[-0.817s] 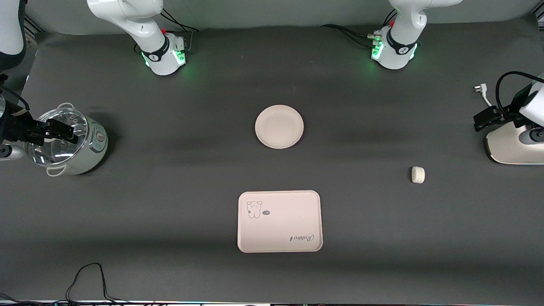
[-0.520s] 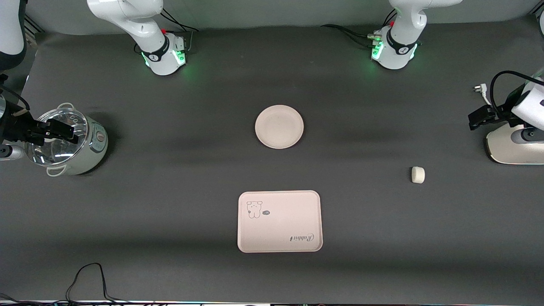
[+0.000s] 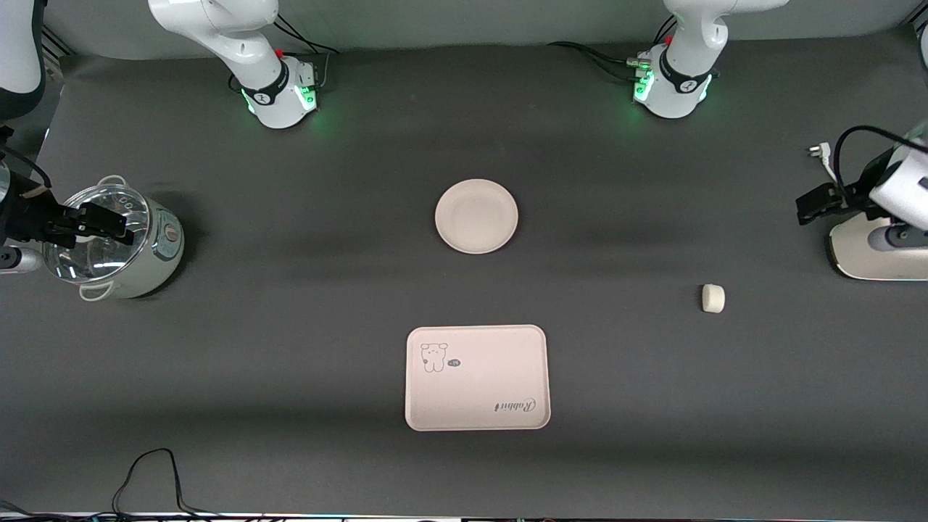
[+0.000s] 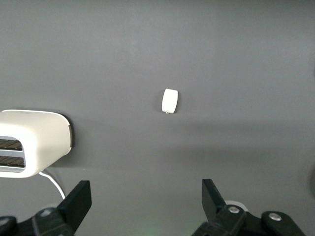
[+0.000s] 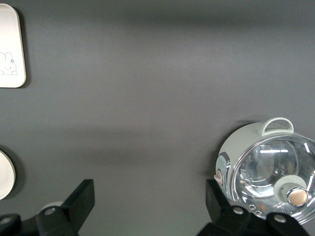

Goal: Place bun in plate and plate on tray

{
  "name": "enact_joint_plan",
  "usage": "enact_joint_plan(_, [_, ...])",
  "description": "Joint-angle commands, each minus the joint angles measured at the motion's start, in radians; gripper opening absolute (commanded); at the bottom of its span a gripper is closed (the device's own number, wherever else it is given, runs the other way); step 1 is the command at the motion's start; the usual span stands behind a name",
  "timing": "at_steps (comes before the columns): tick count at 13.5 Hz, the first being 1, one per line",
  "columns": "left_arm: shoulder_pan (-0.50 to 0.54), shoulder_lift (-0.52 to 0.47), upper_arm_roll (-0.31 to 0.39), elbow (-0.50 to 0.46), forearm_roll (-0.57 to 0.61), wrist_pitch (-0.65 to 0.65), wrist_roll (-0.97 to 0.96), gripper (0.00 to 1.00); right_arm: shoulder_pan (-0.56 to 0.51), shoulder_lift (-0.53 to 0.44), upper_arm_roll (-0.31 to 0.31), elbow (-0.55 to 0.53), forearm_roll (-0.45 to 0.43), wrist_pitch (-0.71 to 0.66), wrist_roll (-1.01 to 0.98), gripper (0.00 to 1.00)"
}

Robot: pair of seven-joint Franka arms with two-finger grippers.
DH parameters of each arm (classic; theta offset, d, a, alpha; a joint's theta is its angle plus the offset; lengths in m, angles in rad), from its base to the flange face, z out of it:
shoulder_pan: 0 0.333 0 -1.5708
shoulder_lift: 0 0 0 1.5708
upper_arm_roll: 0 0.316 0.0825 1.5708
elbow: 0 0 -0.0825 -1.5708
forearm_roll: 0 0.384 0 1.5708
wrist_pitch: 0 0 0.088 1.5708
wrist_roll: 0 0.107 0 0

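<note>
I see the bun (image 3: 713,298) lying alone on the table (image 3: 290,290) toward the left arm's end, well apart from the plate (image 3: 476,216). The plate sits bare in the middle, and the tray (image 3: 476,378) lies nearer the front camera than the plate. My left gripper (image 4: 145,204) hangs over the white toaster (image 3: 870,250) with its fingers spread wide and nothing between them. My right gripper (image 5: 147,206) waits over the pot with the glass lid (image 3: 109,243), fingers spread wide too.

A lidded cooker (image 3: 119,243), a white toaster (image 3: 873,250), a black cable (image 3: 156,475).
</note>
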Motion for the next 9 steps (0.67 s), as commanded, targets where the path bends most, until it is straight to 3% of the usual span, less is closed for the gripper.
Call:
enact_joint_plan(1, [0.002, 0.082, 0.001, -0.011, -0.014, 0.006, -0.009, 1.00, 0.008, -0.025, -0.002, -0.015, -0.023, -0.006, -0.018, 1.00])
enact_joint_plan(5, [-0.002, 0.164, 0.001, -0.074, -0.009, 0.095, -0.007, 1.00, 0.008, -0.031, -0.002, -0.018, -0.023, -0.006, -0.018, 1.00])
enact_joint_plan(8, [0.015, 0.207, 0.004, -0.269, -0.011, 0.372, -0.010, 1.00, 0.008, -0.033, -0.002, -0.020, -0.023, -0.006, -0.018, 1.00])
enact_joint_plan(9, [0.016, 0.253, 0.007, -0.292, -0.011, 0.438, -0.010, 1.00, 0.008, -0.033, -0.002, -0.020, -0.023, -0.006, -0.018, 1.00])
